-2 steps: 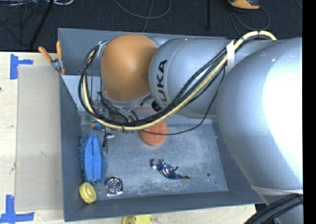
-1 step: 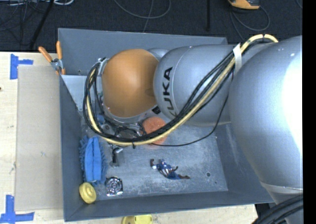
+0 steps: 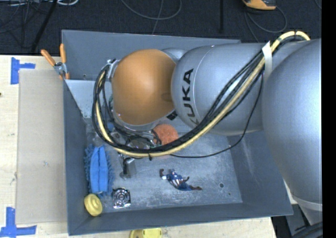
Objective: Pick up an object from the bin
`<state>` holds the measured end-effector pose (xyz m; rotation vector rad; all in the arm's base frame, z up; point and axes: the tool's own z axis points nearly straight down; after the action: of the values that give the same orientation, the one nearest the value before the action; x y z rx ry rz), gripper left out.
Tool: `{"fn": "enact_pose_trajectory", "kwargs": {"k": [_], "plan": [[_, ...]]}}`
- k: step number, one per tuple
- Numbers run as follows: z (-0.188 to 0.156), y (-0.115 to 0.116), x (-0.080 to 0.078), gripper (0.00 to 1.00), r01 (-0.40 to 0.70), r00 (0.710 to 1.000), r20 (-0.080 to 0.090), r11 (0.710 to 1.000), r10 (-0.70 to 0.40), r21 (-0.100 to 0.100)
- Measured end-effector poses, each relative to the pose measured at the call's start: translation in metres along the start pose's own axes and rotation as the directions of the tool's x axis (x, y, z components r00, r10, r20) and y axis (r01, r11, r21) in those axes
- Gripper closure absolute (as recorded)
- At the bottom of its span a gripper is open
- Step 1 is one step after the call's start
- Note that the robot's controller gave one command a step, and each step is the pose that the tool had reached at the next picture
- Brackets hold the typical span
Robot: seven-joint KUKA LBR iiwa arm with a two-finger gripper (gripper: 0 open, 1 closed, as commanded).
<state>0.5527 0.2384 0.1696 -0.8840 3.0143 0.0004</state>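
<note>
Camera view puts the gripper (image 3: 127,167) low over bare floor in the lower-left part of the bin (image 3: 220,168), under the arm's orange wrist cover (image 3: 142,87). I cannot tell whether it is released or clenched, and I see nothing gripped in it.

At its 9 o'clock, just beside it, lies a blue fuzzy strip (image 3: 98,168), stretched lengthwise from 12 to 6. At 6 o'clock, near, sits a small silvery round metal piece (image 3: 121,198), with a yellow round piece (image 3: 93,204) beyond it at 7. At 1 o'clock an orange-red rounded thing (image 3: 167,134) is half hidden by the arm. At 4 o'clock, well apart, is a small blue-and-dark figure (image 3: 178,179).

The strip is the likeliest pick. It looks soft, light and not fragile, so it should yield and sag. Pinching across its narrow middle seems best.
</note>
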Motion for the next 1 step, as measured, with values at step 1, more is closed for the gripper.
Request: {"fn": "enact_pose_trajectory", "kwargs": {"k": [1], "plan": [[0.0461, -0.0006, -0.0083, 0.00, 0.291, 0.957, 0.002, 0.957, -0.291, 0.001]]}}
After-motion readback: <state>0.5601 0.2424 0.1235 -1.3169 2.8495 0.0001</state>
